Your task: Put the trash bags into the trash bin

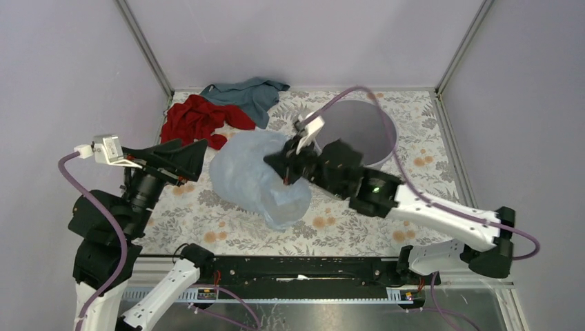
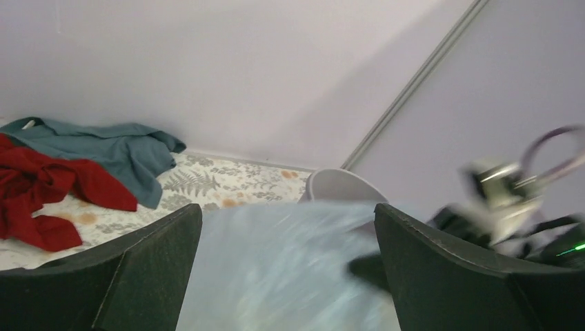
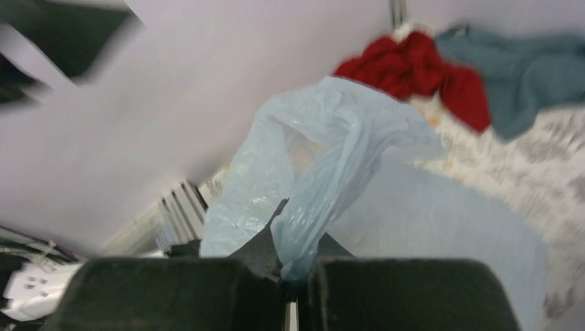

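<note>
- Lilac walls (image 1: 296, 41) are seen on three sides — evenly lit
- Metal posts (image 1: 143, 47) are set at the corners
- The table (image 1: 428, 148) is covered in floral print

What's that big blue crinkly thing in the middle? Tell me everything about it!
It is a thin, pale blue plastic trash bag, see-through and crinkly, puffed into a loose lump. It is over the middle of the flowery table, beside the grey trash bin, not inside it. The right end effector is shut on a bunched fold of it. The left end effector stands open nearby, not holding it.
</note>
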Controlling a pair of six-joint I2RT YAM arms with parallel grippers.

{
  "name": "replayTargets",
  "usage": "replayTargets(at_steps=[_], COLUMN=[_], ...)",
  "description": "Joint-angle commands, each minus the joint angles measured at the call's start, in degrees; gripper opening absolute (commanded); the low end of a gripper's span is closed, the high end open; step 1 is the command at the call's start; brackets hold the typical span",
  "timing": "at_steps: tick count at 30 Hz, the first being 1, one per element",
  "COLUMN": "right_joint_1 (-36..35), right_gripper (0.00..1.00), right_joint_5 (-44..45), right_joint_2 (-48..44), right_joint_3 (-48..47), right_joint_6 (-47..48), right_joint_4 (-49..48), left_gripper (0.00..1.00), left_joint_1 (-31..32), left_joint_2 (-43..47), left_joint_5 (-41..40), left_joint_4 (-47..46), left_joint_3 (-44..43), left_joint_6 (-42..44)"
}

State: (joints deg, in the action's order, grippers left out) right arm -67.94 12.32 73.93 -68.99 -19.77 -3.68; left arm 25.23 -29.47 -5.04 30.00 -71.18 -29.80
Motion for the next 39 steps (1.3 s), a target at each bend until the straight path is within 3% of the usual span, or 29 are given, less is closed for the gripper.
replayTargets(at_steps=[1, 7, 15, 18, 21, 27, 32, 37, 39], right_joint_1=[1.0, 1.0, 1.0, 1.0, 1.1, 2.3, 4.9, 12.9, 13.2], right_gripper=[0.00, 0.00, 0.00, 0.00, 0.00, 0.00, 0.00, 0.00, 0.00], right_joint_5=[1.4, 12.4, 23.2, 35.1, 38.9, 42.8, 36.8, 35.2, 36.2], right_joint_2=[-3.4, -4.7, -12.8, -13.3, -14.6, -16.0, -6.5, 11.6, 13.5], right_joint_3=[-17.9, -35.2, -34.4, -29.7, -25.3, -22.9, -33.2, -58.9, -60.9], right_joint_6=[10.3, 13.8, 24.0, 31.3, 36.7, 48.1, 50.8, 49.2, 51.0], right_joint_4=[20.8, 38.0, 34.8, 29.8, 24.4, 10.7, 10.5, 26.4, 25.8], left_gripper=[0.99, 0.99, 0.99, 0.99, 0.99, 0.99, 0.99, 0.99, 0.99], left_joint_1=[0.1, 0.1, 0.1, 0.6, 2.2, 5.7, 6.3, 6.3, 6.3], left_joint_2=[-3.7, -11.2, -27.0, -31.4, -34.8, -40.5, -40.5, -37.6, -37.1], left_joint_5=[-2.0, 9.3, 27.1, 29.8, 29.7, 27.6, 24.8, 12.8, 10.3], left_joint_4=[3.2, 0.0, -13.9, -22.0, -28.0, -29.4, -29.8, -21.5, -18.6], left_joint_3=[-1.4, -7.8, -12.2, -10.3, -9.2, -12.7, -13.2, -14.2, -15.3], left_joint_6=[4.0, 4.0, -2.3, -7.0, -9.5, -9.7, -9.6, -5.4, -3.2])
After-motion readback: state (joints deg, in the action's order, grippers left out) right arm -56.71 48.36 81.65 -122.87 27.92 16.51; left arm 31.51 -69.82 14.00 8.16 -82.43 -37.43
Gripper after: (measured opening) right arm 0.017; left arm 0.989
